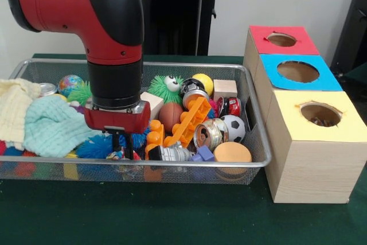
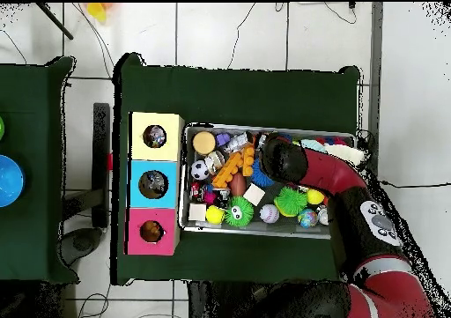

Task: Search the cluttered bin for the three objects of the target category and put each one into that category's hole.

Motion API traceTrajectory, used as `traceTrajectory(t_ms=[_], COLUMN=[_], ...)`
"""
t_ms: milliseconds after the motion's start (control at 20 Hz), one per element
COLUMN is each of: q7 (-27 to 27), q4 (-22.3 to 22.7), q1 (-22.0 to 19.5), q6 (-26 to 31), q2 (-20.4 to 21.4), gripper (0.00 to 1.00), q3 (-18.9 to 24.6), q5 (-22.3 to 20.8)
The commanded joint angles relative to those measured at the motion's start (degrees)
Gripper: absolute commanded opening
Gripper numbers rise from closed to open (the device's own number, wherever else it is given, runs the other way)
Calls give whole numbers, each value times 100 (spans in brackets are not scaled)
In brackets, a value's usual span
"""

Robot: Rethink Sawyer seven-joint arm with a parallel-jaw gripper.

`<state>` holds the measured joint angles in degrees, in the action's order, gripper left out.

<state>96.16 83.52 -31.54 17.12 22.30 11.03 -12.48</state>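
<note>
Wrappers: none shows plainly. A pale, colour-flecked scrap (image 1: 118, 154) at the bin's near wall, directly under the jaws, may be one, but it is too small to tell. Whether the jaws are spread or pressed together cannot be told, since the wrist of the arm (image 1: 112, 44) masks them from above and clutter crowds them in front.

Step in hand, as judged: a probe or pick low in the left-centre of the bin (image 1: 200, 166). To do it well, confirm that the scrap is printed film before you commit. Take it by a crumpled fold and lift straight up, so that the blue spiky toy (image 1: 94, 146) and the orange brick piece (image 1: 186, 121) beside it are not dragged along. Thin film is likely to slip or tear if it is snagged on the mesh.

Do not take the cloths. The mint cloth (image 1: 54, 125) and the cream cloth (image 1: 14, 104) are soft waffle weave and are heaped at the left end; wrappers may lie hidden under them.

Surrounding clutter is mostly rigid or rounded: a metal tin (image 1: 207, 133), a small soccer ball (image 1: 233, 125), a flat orange sponge disc (image 1: 232, 152), a wooden block (image 1: 225, 89) and a green spiky ball (image 1: 166, 87).

Beside the bin on the green bench (image 1: 172, 210) stand three wooden boxes with round holes in their tops: red (image 1: 284, 39), blue (image 1: 298, 72) and yellow (image 1: 318, 116). Which hole serves wrappers cannot be told.
</note>
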Motion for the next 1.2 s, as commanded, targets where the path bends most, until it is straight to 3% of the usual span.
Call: traceTrajectory(t_ms=[50, 200, 300, 450, 600, 1200], q7=[144, 301, 443, 535, 476, 440], q4=[-349, -144, 239, 779, 944, 1277], q1=[-14, -7, 16, 86, 120, 22], q6=[25, 117, 284, 1001, 1582, 1562], q2=[-25, 104, 458, 1222, 1612, 1853], gripper=[0, 0, 0, 0, 0, 0], q3=[540, 524, 437, 304, 235, 329], q5=[-82, 41, 123, 358, 501, 604])
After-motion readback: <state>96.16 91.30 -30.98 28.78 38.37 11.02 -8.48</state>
